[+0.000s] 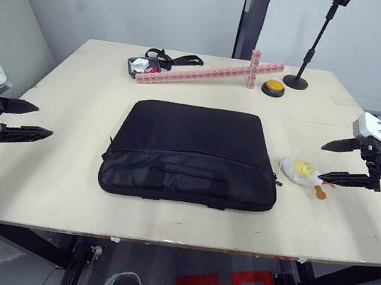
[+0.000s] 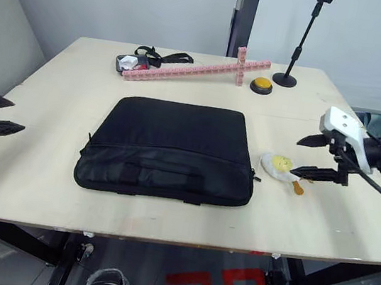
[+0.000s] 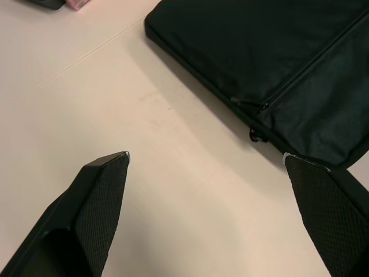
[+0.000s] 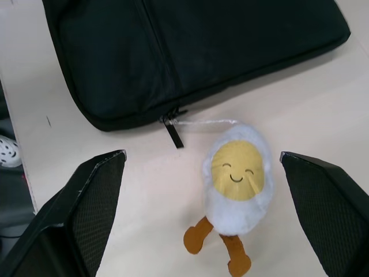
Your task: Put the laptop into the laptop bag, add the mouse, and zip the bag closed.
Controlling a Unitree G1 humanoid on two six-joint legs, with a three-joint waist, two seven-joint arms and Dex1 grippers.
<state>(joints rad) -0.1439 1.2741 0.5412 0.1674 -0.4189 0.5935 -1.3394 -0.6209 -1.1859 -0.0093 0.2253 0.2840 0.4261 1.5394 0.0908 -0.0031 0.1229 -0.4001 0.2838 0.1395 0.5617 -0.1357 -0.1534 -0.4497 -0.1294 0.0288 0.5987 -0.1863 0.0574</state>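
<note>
The black laptop bag (image 1: 190, 153) lies flat in the middle of the table, handles toward the front edge, its zipper line closed as far as I can see. The zipper pull (image 4: 173, 131) sticks out at the bag's right end. The laptop and the mouse are out of view. My left gripper (image 1: 44, 121) hovers open off the bag's left side, with the bag's left corner (image 3: 253, 109) ahead of it. My right gripper (image 1: 321, 162) is open to the right of the bag, its fingers astride a plush egg toy (image 4: 236, 182) without touching it.
The egg toy (image 1: 299, 170) with a yellow face lies just right of the bag; a thin white cord runs from it to the zipper pull. At the back stand a pink block cross (image 1: 215, 73), a yellow button (image 1: 273, 87), a black stand (image 1: 296, 81) and a strapped black item (image 1: 144, 65).
</note>
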